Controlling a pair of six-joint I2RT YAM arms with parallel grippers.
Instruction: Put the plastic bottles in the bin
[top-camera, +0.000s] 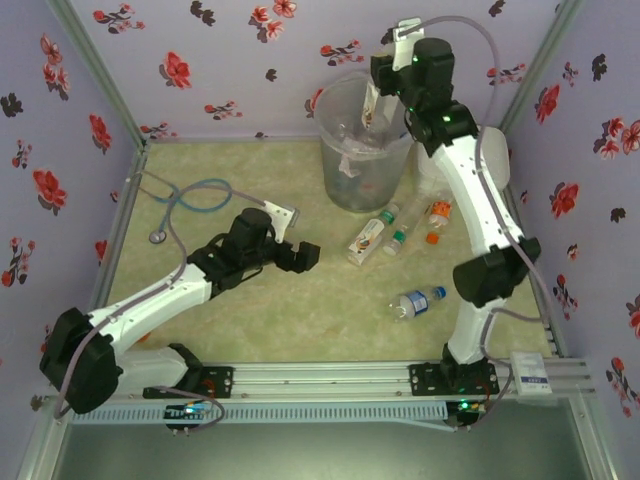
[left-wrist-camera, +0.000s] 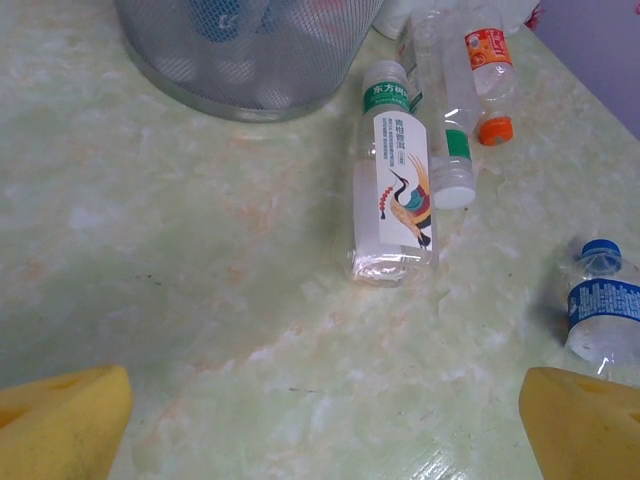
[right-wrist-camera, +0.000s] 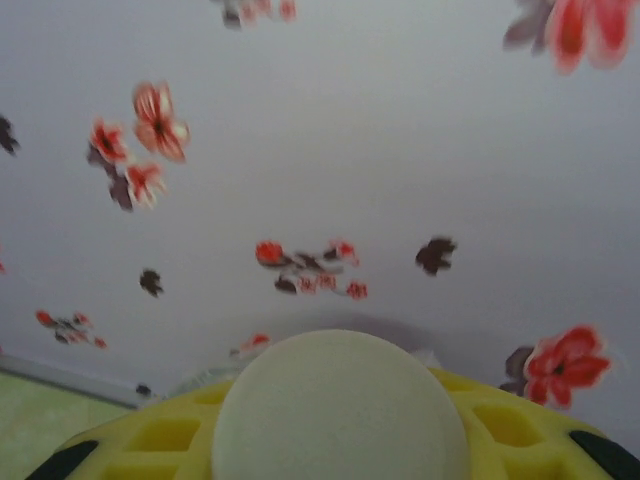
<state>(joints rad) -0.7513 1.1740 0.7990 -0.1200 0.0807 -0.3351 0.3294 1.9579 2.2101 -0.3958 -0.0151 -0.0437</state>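
Right gripper (top-camera: 394, 48) clamped on white-capped bottle (right-wrist-camera: 340, 405) above translucent grey bin (top-camera: 340, 175). Left gripper (left-wrist-camera: 325, 425) spread wide. Clear bottles (left-wrist-camera: 395, 190) lie on counter (top-camera: 250, 310), one orange-capped, one blue-capped.

Top external view. Right arm reaches to the far side. The right gripper (top-camera: 383, 78) sits above the bin (top-camera: 333, 165), and a red-and-white labelled bottle (top-camera: 370, 108) hangs upright from it over the bin's mouth. Contents of the bin are too blurred to sort.

Four bottles lie on the table (top-camera: 250, 310) just near and right of the bin:
- white-labelled bottle (top-camera: 368, 238)
- slim green-capped bottle (top-camera: 399, 238), just beside it
- orange-capped bottle (top-camera: 437, 215), further right
- blue-labelled bottle (top-camera: 416, 303), nearer and apart from the rest

Left gripper (top-camera: 293, 238) has its jaws spread wide, holds nothing, and is left of the white-labelled bottle. A stethoscope (top-camera: 192, 200) lies far left.
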